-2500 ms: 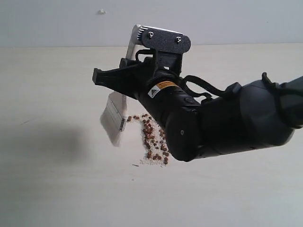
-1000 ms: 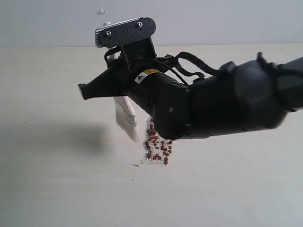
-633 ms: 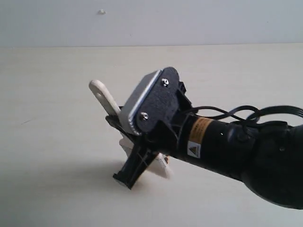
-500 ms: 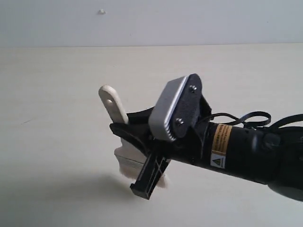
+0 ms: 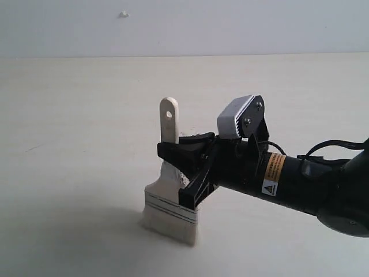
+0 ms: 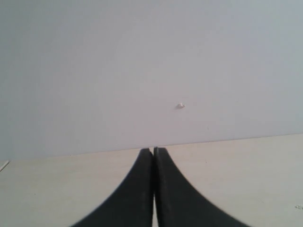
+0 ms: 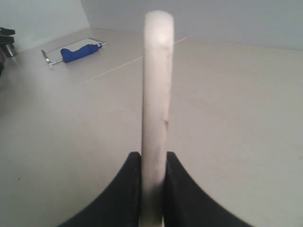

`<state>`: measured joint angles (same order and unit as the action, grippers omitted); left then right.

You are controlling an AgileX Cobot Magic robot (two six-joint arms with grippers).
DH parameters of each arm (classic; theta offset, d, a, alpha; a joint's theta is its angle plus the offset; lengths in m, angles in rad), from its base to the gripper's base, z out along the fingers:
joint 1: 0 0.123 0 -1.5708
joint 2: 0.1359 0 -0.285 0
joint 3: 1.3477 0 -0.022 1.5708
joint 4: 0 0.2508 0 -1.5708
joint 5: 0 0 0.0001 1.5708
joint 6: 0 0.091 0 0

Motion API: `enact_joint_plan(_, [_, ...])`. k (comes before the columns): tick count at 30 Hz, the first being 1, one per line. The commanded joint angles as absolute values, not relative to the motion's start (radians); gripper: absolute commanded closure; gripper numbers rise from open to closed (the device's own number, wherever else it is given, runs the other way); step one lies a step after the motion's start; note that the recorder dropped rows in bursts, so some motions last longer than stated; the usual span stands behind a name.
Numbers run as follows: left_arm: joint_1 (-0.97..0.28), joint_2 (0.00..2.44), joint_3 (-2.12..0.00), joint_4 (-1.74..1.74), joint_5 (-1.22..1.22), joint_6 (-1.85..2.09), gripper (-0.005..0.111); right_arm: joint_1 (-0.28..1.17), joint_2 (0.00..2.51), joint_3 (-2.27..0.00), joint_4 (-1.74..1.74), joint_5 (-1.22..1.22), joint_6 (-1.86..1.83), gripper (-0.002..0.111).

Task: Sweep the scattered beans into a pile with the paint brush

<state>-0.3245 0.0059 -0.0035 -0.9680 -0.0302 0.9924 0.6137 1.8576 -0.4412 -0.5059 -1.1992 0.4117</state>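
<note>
The paint brush (image 5: 169, 190) stands upright with its off-white bristles (image 5: 168, 224) on the table and its holed handle end pointing up. My right gripper (image 5: 176, 173) reaches in from the right and is shut on the pale handle just above the silver ferrule. The right wrist view shows the handle (image 7: 156, 90) edge-on, clamped by the right gripper (image 7: 153, 158). The beans are hidden behind the brush and arm. My left gripper (image 6: 153, 150) is shut on nothing, its tips touching, facing the wall; the exterior view does not show it.
The pale wooden table (image 5: 69, 115) runs back to a grey wall with a small white speck (image 5: 123, 14). In the right wrist view, a blue-handled tool (image 7: 78, 51) lies on the table far behind the brush, and a dark object (image 7: 5, 38) sits at that picture's edge.
The right arm swung down across the bean pile and turned the brush from hanging tilted to standing upright, bristles on the table. The beans, visible earlier, are now covered.
</note>
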Motion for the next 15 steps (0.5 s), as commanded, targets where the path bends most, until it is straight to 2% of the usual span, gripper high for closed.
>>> enact_joint_plan(1, [-0.322, 0.000, 0.000, -0.974, -0.033, 0.995, 0.107, 0.609, 1.863, -0.437, -0.397, -1.176, 0.324, 0.108])
enact_joint_plan(7, [-0.322, 0.000, 0.000, -0.974, -0.033, 0.995, 0.107, 0.609, 1.863, -0.451, -0.315, -1.139, 0.218, 0.108])
enact_joint_plan(15, [-0.322, 0.000, 0.000, -0.974, -0.033, 0.995, 0.107, 0.603, 1.863, -0.615, -0.294, -0.872, 0.173, 0.108])
